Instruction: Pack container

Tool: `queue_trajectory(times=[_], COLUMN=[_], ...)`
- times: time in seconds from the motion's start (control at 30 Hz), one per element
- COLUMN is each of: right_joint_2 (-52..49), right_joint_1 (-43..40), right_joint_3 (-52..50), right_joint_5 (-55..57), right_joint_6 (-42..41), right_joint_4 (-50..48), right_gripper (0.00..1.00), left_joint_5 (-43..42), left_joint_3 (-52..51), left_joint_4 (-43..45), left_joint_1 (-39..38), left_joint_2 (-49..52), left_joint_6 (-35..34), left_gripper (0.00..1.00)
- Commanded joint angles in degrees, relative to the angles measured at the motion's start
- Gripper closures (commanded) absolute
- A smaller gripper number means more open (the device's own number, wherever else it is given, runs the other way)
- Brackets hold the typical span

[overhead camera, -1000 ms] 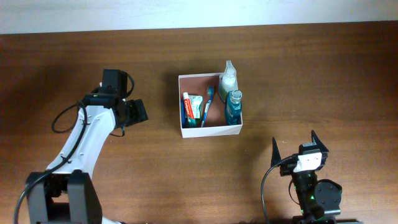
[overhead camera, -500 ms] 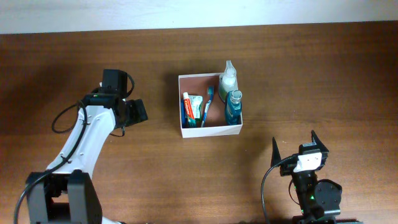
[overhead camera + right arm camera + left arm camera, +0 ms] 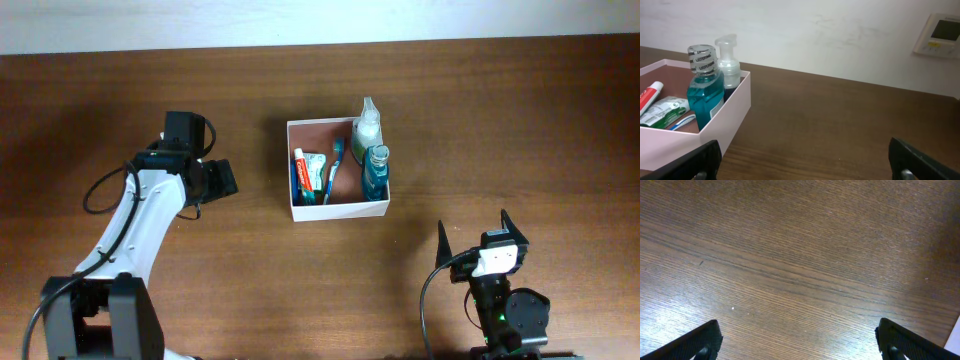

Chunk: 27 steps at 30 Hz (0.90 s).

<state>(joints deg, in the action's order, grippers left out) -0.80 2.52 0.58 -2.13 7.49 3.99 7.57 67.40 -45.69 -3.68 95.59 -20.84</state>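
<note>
The container [image 3: 340, 211], a square white box with a pinkish-brown inside, stands mid-table. In it lie a toothpaste tube [image 3: 308, 172] and a blue toothbrush [image 3: 333, 170]. A blue mouthwash bottle [image 3: 376, 172] and a white pump bottle [image 3: 367, 125] stand along its right wall. My left gripper [image 3: 222, 178] is open and empty over bare wood, left of the box; its wrist view [image 3: 800, 345] shows only wood between the fingers. My right gripper [image 3: 475, 235] is open and empty at the front right. Its wrist view [image 3: 805, 162] looks at the container [image 3: 730, 125] and both bottles.
The wooden table [image 3: 500, 120] ends at a white wall [image 3: 300, 20] at the back. A wall panel [image 3: 942, 34] shows behind in the right wrist view. A black cable [image 3: 100, 190] loops beside the left arm.
</note>
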Motion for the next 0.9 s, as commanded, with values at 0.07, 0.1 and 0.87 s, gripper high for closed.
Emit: queue_trajectory(times=[0.07,0.1,0.87], right_joint_2=[0.59,0.59,0.59], right_joint_1=[0.46,0.46,0.46], right_joint_3=[-0.26,-0.26,-0.26], right_joint_5=[1.14,1.14,1.14], right_joint_6=[-0.52,-0.5,-0.5], right_joint_4=[0.35,0.35,0.35], right_gripper=[0.02,0.02,0.02], left_joint_5=[0.39,0.39,0.39], left_joint_3=[0.09,0.09,0.09], left_joint_4=[-0.02,-0.02,-0.02], left_joint_1=[0.09,0.09,0.09], left_joint_2=[0.52,0.52,-14.71], left_joint_6=[-0.17,-0.17,-0.17], left_gripper=[0.01,0.01,0.01])
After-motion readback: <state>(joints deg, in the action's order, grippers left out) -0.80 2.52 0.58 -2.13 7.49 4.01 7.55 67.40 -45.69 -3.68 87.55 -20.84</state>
